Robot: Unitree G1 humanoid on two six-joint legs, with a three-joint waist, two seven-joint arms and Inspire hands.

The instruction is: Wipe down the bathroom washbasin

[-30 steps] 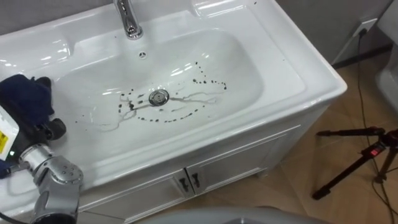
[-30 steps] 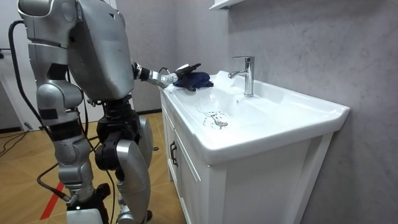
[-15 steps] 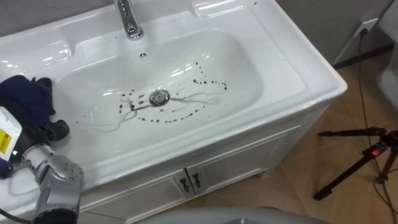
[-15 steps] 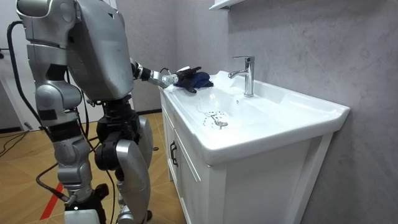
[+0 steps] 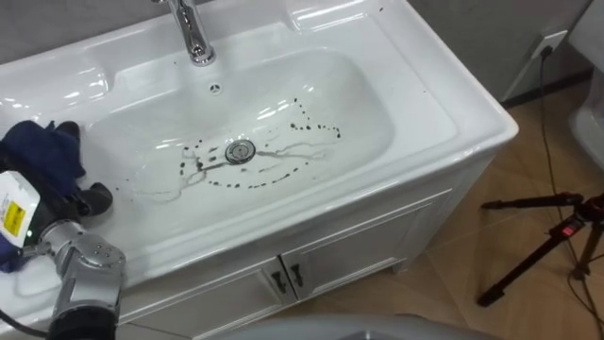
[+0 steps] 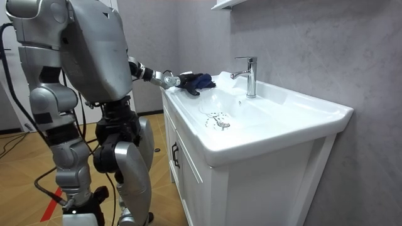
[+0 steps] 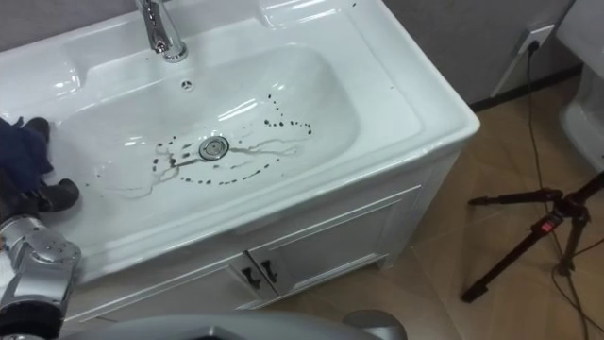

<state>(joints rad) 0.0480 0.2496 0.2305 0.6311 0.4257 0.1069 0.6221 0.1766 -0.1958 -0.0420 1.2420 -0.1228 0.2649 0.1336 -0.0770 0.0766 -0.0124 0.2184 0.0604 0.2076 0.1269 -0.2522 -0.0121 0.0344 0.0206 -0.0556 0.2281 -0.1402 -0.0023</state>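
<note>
Since no wiping has begun, the dark blue cloth [image 5: 42,156] sits bunched on the white surface [image 5: 57,85] at nine o'clock from the drain [image 5: 240,150], outside the bowl of the basin [image 5: 373,99]. The left robot hand [image 5: 87,199] rests on it with fingers and thumb curled round the folds, grasping it, probably to carry it over the rim. The black specks [image 5: 304,123] it is meant for ring the drain from nine through six to two o'clock. The cloth is a lump with no clear point. Its longer run goes roughly twelve to six, across the basin's nine-to-three long axis, with the tap [image 5: 195,38] at twelve.
</note>
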